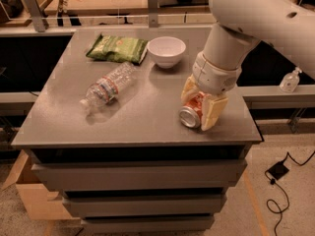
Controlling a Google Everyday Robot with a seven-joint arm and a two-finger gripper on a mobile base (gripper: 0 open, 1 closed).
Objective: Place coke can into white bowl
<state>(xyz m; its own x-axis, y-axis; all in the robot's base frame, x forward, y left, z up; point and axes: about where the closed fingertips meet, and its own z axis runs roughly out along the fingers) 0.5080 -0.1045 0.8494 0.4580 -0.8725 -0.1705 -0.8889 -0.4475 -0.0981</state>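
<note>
Coke can [191, 116] lies sideways under the downward-pointing hand [198, 113].

Warm, soft light falls on pincer [198, 111] at table's [147, 119] right

arm [256, 14] white, dark holes | hand [199, 113] front-right on table [138, 127]: cream, perhaps rubbery

The gripper [198, 111] is over the coke can [191, 116] at the near right of the table [147, 117] and hides its far end. The can's lettering is too blurred to read. The arm [256, 14] is cut off at the top and right edges
</note>
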